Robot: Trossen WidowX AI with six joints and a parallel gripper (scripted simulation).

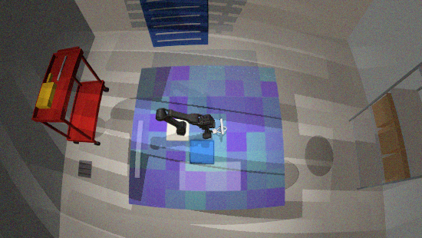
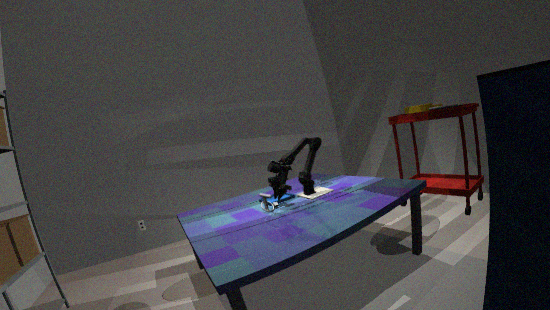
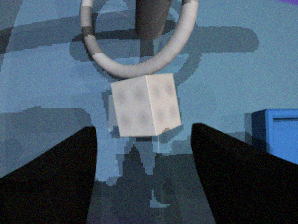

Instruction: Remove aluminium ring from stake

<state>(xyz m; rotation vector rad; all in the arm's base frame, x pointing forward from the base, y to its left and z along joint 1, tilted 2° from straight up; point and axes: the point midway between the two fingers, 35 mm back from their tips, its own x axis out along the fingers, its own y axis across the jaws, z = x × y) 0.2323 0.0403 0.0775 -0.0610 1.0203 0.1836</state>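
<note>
The aluminium ring [image 3: 185, 27] is around the grey stake [image 3: 152, 17], whose pale cross-bar [image 1: 221, 124] [image 2: 265, 195] shows above it in the top and exterior views. The ring's pale, block-shaped tab [image 3: 146, 106] [image 1: 215, 131] points toward my gripper. My gripper [image 3: 144, 135] [image 1: 211, 133] [image 2: 281, 198] is partly open, with nothing held. In the wrist view the tab appears between and just ahead of the two black fingertips, with a gap on each side. The blue tray [image 1: 202, 157] [image 3: 286, 114] holds nothing that I can see. The ring's exact tilt is too small to tell.
The tray stands close beside the arm, at the right edge of the wrist view. The arm's base stands on a white plate [image 1: 171, 134] [image 2: 322, 192] on the patchwork-coloured table [image 1: 230, 199]. A red cart [image 1: 88, 111] [image 2: 440, 185] stands off the table.
</note>
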